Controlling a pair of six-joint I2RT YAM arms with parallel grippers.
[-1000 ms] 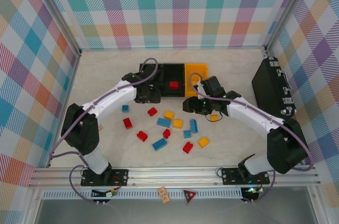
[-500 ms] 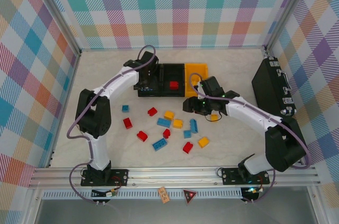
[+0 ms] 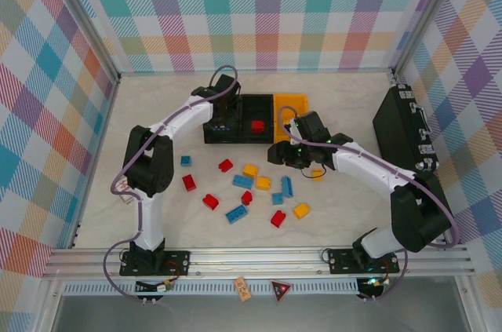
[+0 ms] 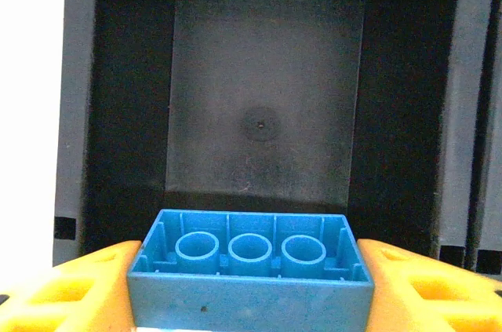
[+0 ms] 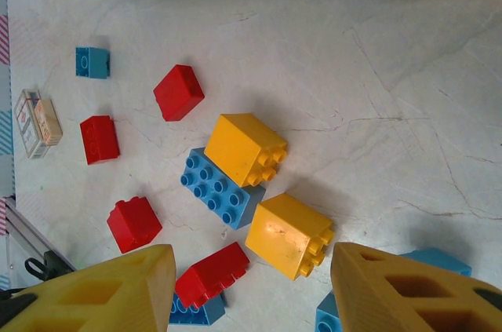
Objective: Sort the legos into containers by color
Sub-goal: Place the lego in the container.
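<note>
My left gripper (image 4: 249,257) is shut on a blue brick (image 4: 251,300), held underside up between its yellow fingers (image 4: 78,293) over the bare floor of the left black bin (image 4: 267,112). From above, that gripper (image 3: 222,122) hangs over the left black bin (image 3: 210,137). The middle black bin (image 3: 256,108) holds a red brick (image 3: 256,125), and the yellow bin (image 3: 291,104) stands to its right. My right gripper (image 5: 252,252) is open above loose legos, over a yellow brick (image 5: 286,234) next to a blue brick (image 5: 220,187) and another yellow brick (image 5: 245,147).
Red, blue and yellow bricks lie scattered mid-table, among them a red one (image 3: 210,202), a blue one (image 3: 236,213) and a yellow one (image 3: 301,210). A large black case (image 3: 404,128) lies along the right wall. A small card (image 5: 39,120) rests on the table at the left.
My left arm has swung back from the near edge of the bins to above the left black bin, still holding the blue brick. The right gripper shifted slightly left.
</note>
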